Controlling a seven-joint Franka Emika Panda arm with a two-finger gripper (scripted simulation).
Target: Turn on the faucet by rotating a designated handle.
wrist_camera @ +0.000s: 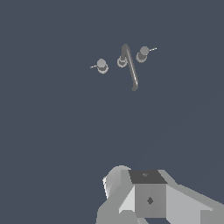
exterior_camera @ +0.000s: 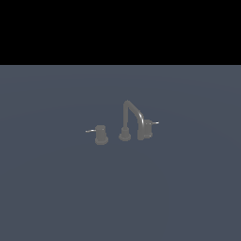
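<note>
Nearest the wrist camera, grey arm housing (wrist_camera: pixel 148 197); pincer out of sight, spread or together impossible to tell. Farther off on the slate counter (exterior_camera: pixel 56 188), faucet (exterior_camera: pixel 132 117) standing upright, handle (exterior_camera: pixel 148 128) just beside the spout tip, twin knob (exterior_camera: pixel 100 134) opposite.

Grey faucet (exterior_camera: pixel 128 120) upright; handle (exterior_camera: pixel 148 128) lever rightward.

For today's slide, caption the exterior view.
Grey faucet on a blue-grey floor, its handle untouched, no arm in view.
</note>
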